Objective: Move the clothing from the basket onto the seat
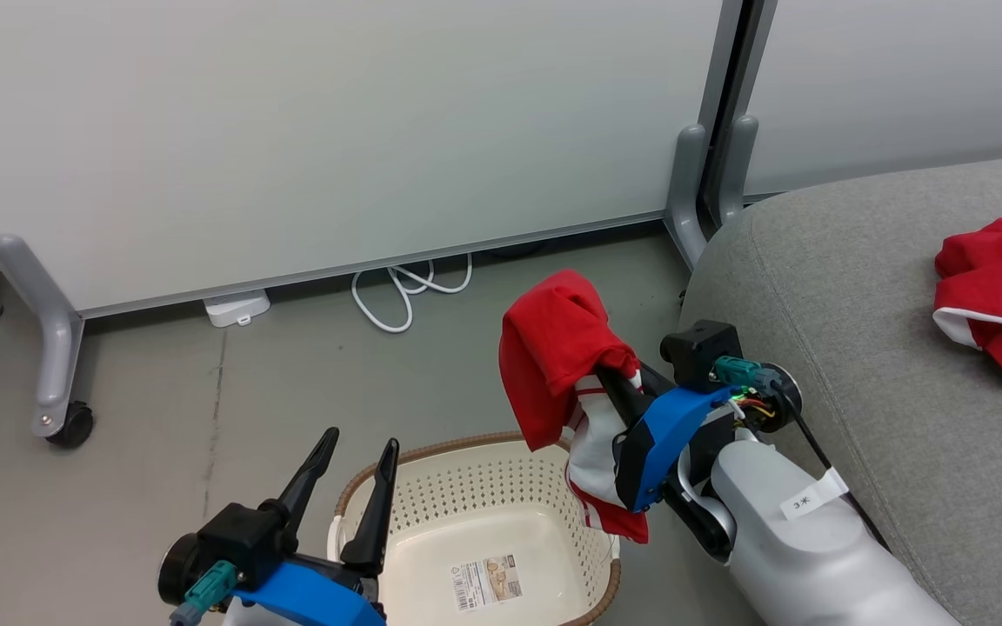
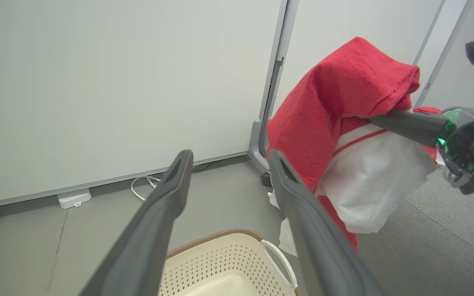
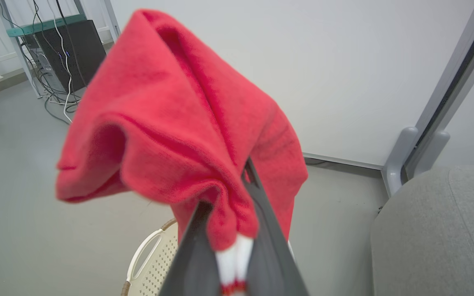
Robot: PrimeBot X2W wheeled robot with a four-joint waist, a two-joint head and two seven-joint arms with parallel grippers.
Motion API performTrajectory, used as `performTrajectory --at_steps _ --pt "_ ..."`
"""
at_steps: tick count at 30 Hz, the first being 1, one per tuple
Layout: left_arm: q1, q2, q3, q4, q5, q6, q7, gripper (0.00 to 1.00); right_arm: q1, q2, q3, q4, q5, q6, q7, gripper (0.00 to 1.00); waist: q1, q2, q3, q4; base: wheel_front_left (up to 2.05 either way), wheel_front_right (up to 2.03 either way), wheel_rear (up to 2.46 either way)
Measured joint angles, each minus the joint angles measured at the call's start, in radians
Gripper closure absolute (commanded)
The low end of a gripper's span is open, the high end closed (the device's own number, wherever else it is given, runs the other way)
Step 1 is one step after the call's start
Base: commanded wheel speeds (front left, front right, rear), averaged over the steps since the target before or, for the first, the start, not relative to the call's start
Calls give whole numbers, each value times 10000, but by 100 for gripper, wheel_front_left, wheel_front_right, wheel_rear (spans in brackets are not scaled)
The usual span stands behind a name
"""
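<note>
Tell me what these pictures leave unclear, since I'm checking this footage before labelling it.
1. Tips of the right gripper: buried in the held garment, head view.
2. Second garment on the seat: cut off by the head view's right edge.
3. Basket: near rim cut by the head view's bottom edge, left side partly behind the left gripper.
4. Label print: too small to read.

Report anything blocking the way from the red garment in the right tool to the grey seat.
Nothing visible blocks it. The held garment hangs from the shut right tool over the basket rim; the seat lies to its right, near part bare. The other red garment lies farther along the seat.
</note>
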Motion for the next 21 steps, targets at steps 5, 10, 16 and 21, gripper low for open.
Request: performTrajectory --at_steps 5,10,16,21 --pt "129 -211 347 33 299 -104 0 0 132 2 -119 -79 -63 0 0 100 0 0 -39 -37 0 0 0" --pt "164 -382 504 71 499 -178 0 0 183 2 -192 -117 -88 0 0 100 0 0 -67 -144 0 0 0" --pt "250 -412 627 54 606 -196 0 0 221 4 -211 -184 -111 0 0 100 0 0 -52 -505 0 0 0" --pt "295 -347 546 -84 610 -198 0 0 222 4 -232 -238 -123 0 0 100 0 0 36 -1080 0 0 0"
